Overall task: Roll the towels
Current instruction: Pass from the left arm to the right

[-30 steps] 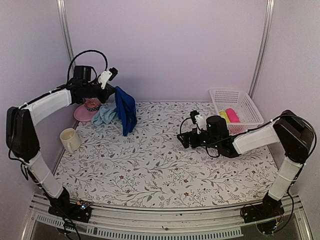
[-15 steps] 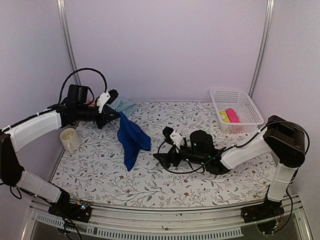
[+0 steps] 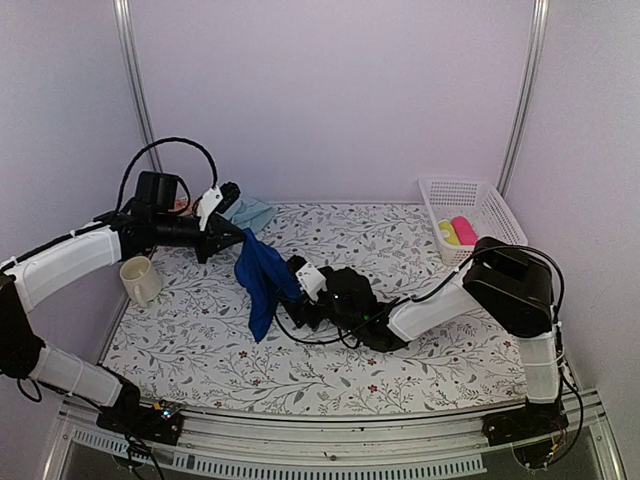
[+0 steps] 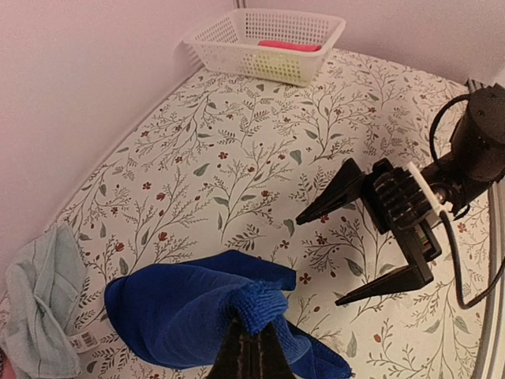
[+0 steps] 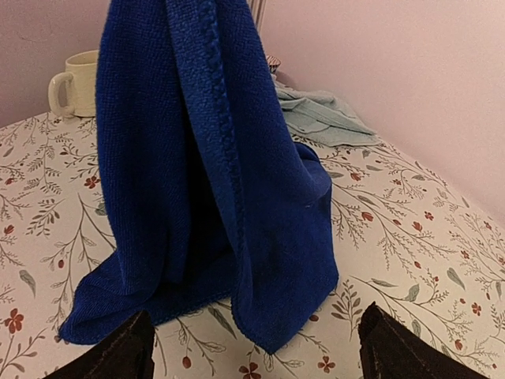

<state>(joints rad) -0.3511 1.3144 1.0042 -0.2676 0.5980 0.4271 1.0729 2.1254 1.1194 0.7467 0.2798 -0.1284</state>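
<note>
From above, both arms have closed in within the last second. The left fingers [image 3: 238, 238], which were holding the royal blue towel [image 3: 262, 282] up in the ten o'clock corner, have carried it in toward nine o'clock. The right fingers [image 3: 300, 305] have swept over from beside the basket [image 3: 478, 205] at two o'clock and now sit just at the towel's three o'clock side. The towel hangs from the left grasp with its lower end trailing on the counter [image 3: 400, 370]. By my reading this is a handover or a joint lay-out, with no rolling begun. The pale aqua towel [image 3: 249, 212] lies crumpled at eleven o'clock, and a mug [image 3: 140, 280] stands at nine.

On the left wrist view, the left fingers [image 4: 251, 351] are clenched on a bunched corner of the royal blue towel [image 4: 185, 312] at six o'clock. The right fingers [image 4: 331, 193] are spread wide at three o'clock, near the cloth but apart from it. The pale aqua towel [image 4: 43, 304] lies at eight o'clock.

On the right wrist view, the royal blue towel [image 5: 201, 166] hangs straight ahead at twelve o'clock. The right fingers [image 5: 118, 355] are released, framing its lower hem without touching it.
</note>
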